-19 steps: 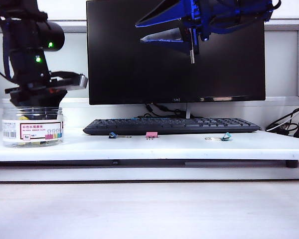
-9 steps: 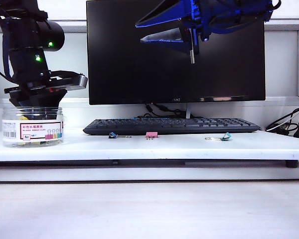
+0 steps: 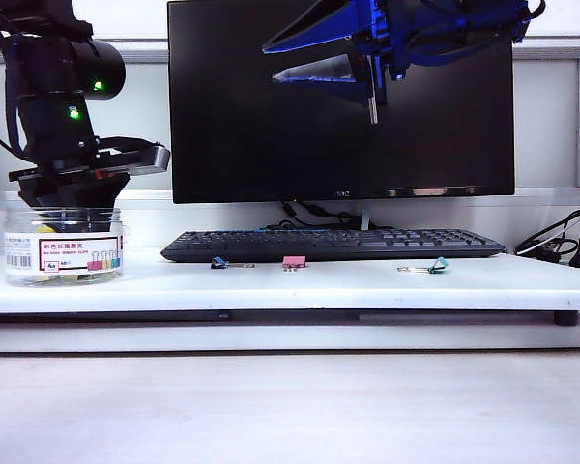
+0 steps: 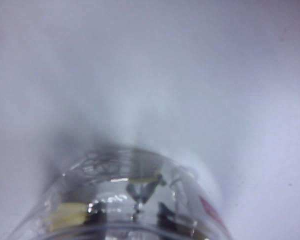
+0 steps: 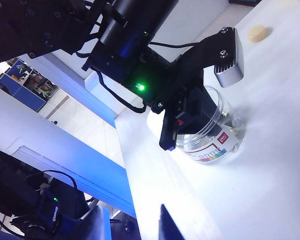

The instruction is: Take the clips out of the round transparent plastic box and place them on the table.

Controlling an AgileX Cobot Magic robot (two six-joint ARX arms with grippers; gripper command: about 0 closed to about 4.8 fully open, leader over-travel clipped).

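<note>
White tabletop (image 3: 367, 285) fills the middle band of the exterior view, with a dark monitor (image 3: 340, 97) and a black keyboard (image 3: 333, 245) behind it.

At the far left my left pincer (image 3: 70, 208) reaches down into the open mouth of the round transparent plastic box (image 3: 64, 246), which stands upright at the left end of the tabletop. My fingers are lost behind the jar wall and the black wrist housing, so I cannot tell whether that pincer is open, closed or gripping anything. The left wrist view shows only the curved clear rim (image 4: 115, 200) along its lower edge, with a yellow clip (image 4: 67, 216) lying inside at lower left and silver wire handles beside it.

Moving right along the front of the keyboard lie three loose clips, well apart: a blue clip (image 3: 218, 262), a pink clip (image 3: 293, 262), and a teal clip (image 3: 437, 266).

At the upper right my right pincer (image 3: 309, 56) hangs high in front of the monitor, far from the jar, its blue fingers (image 3: 309, 34) spread apart and holding nothing. Its wrist view looks back at the jar under my left arm.
</note>
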